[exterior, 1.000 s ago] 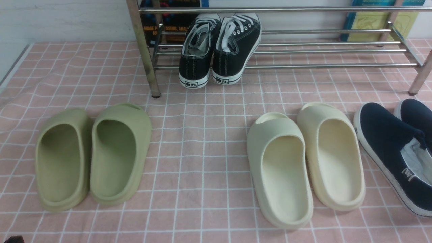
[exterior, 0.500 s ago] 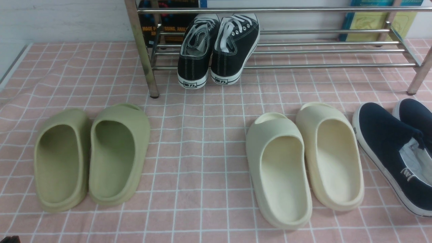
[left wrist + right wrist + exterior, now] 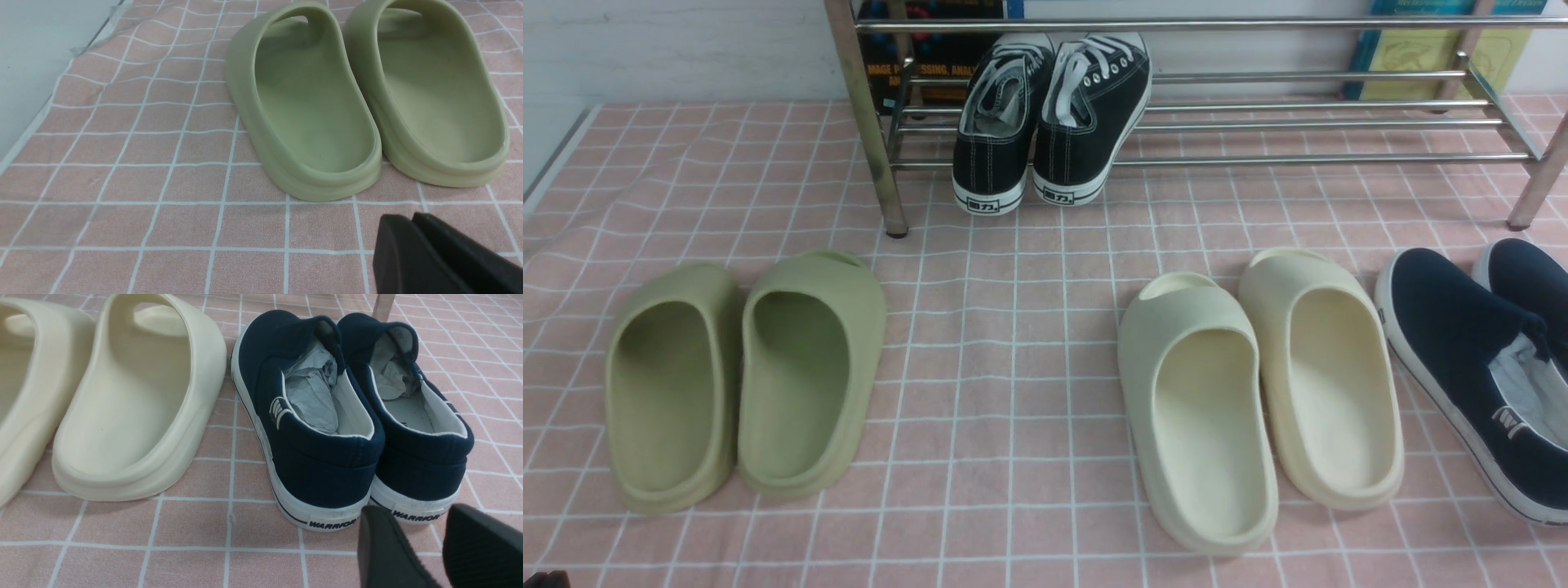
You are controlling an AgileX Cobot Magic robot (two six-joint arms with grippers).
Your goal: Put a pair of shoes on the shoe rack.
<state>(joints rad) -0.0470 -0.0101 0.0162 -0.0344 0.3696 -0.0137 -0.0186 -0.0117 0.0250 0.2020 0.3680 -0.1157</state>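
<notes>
Two black canvas sneakers with white laces [image 3: 1049, 122] stand side by side on the lower bars of the silver shoe rack [image 3: 1307, 122], near its left leg, heels toward me and hanging over the front bar. My left gripper [image 3: 410, 218] is shut and empty, low over the cloth on the near side of the green slippers [image 3: 367, 94]. My right gripper [image 3: 412, 516] is open and empty, just behind the heels of the navy slip-on shoes [image 3: 351, 412]. Neither gripper shows in the front view beyond a dark corner at the bottom left.
Green foam slippers [image 3: 743, 376] lie front left, cream foam slippers [image 3: 1258, 384] front right, navy slip-ons [image 3: 1486, 359] at the far right edge. All rest on a pink checked cloth [image 3: 1013, 343]. Books stand behind the rack. A grey wall edge runs along the left.
The view shifted slightly between one second ago and half a second ago; since then nothing has moved. The sneakers stay on the rack.
</notes>
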